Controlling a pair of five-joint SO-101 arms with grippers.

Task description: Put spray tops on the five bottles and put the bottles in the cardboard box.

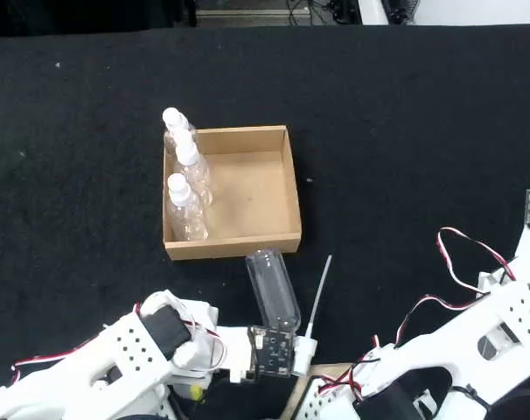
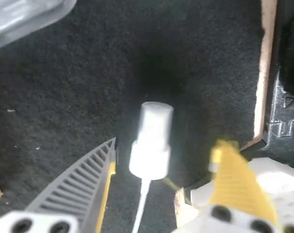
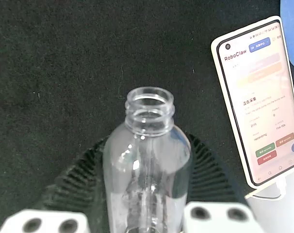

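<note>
A white spray top with its thin tube lies on the black mat between the spread fingers of my left gripper, which is open and not touching it. In the high view this spray top lies by the left gripper, next to a clear capless bottle lying on its side. My right gripper is shut on another clear bottle, whose open neck points away. Three bottles with spray tops stand along the left wall inside the cardboard box.
A phone with a lit screen lies on the mat close beside the right gripper's bottle. A wooden edge and black hardware sit near the left gripper. The right arm stretches across the bottom right corner.
</note>
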